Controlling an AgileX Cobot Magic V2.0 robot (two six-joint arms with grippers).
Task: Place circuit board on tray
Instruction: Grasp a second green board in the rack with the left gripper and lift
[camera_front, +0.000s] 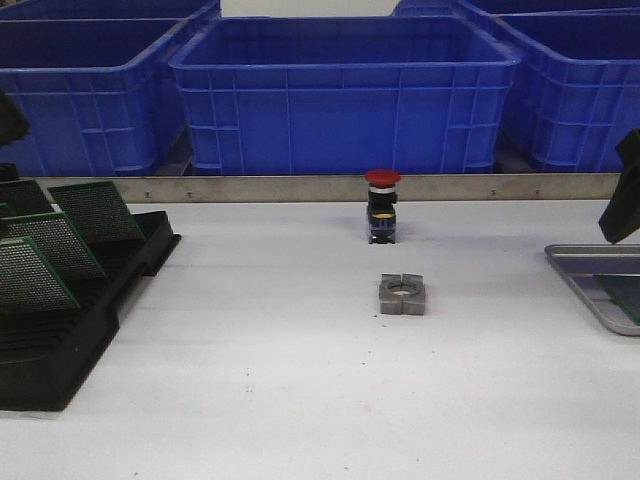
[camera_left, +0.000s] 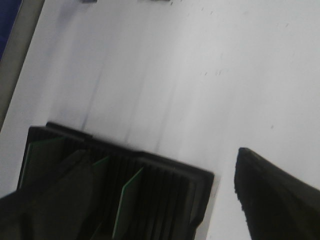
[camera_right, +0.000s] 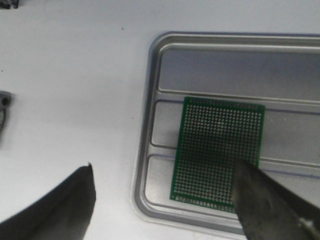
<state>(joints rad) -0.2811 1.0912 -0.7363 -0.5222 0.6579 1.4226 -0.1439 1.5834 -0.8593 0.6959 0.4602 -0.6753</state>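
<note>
One green circuit board (camera_right: 218, 155) lies flat in the tray (camera_right: 150, 150), directly below the right gripper (camera_right: 162, 200), whose two dark fingers are spread wide apart and hold nothing. One finger (camera_right: 265, 205) hangs over the board's near corner; it does not touch the board. The other finger sits over the bare white table (camera_right: 65, 85), outside the tray's rim. The board spans two of the tray's ribbed panels, with its far edge just past the rib that bounds the third. Beyond the outer finger, well apart from the tray, a grey metal block (camera_front: 402, 295) with a round hole rests on the table, and farther on stands a red-capped push button (camera_front: 382, 206).

Under the left gripper (camera_left: 165, 200) sits the black slotted rack (camera_left: 165, 185), holding more green boards (camera_front: 60, 240) on edge, leaning in their slots. This gripper's fingers are also parted, one over the rack and one over the table just beside it, gripping nothing.

Farthest from both hands, past a metal rail, stand big blue bins (camera_front: 345, 95)
</note>
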